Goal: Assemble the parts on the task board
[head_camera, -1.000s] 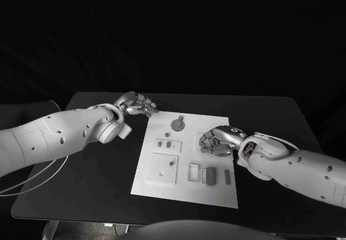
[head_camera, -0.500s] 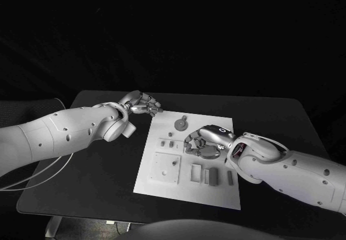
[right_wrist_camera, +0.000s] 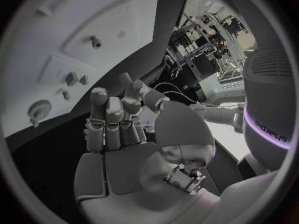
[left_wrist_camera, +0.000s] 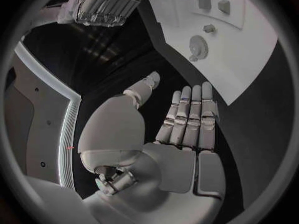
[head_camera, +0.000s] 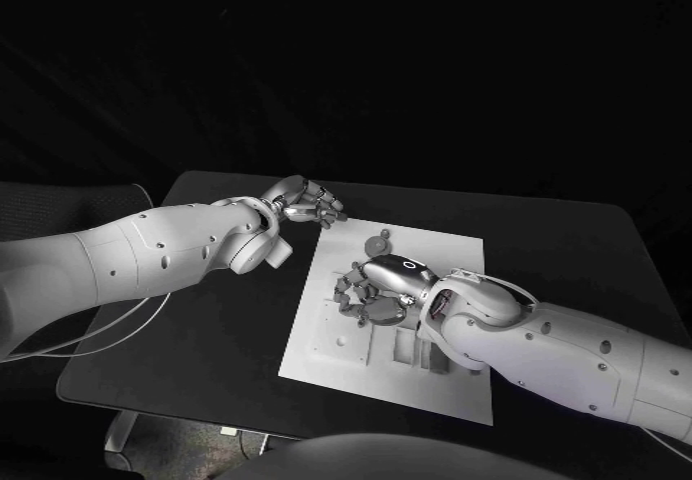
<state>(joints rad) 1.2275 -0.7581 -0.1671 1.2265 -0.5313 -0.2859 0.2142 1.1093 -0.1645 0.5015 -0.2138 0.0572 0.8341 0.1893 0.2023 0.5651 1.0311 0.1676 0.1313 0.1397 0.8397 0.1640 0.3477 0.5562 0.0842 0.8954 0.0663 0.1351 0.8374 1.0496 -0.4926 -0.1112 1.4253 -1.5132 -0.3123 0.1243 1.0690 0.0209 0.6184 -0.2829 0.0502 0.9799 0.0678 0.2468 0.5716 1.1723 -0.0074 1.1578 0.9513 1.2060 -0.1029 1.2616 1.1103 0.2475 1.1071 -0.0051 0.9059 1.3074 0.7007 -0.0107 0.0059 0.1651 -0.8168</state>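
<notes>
Head view: right robot hand [head_camera: 378,290], fingers curled, holding a small dark part, hovers over the white task board [head_camera: 447,390]; left robot hand [head_camera: 306,203], fingers apart, empty, beside its far corner.

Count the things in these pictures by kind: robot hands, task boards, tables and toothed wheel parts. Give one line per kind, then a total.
Robot hands: 2, the left hand and the right hand
Task board: 1
Table: 1
Toothed wheel: 1
Total: 5
</notes>
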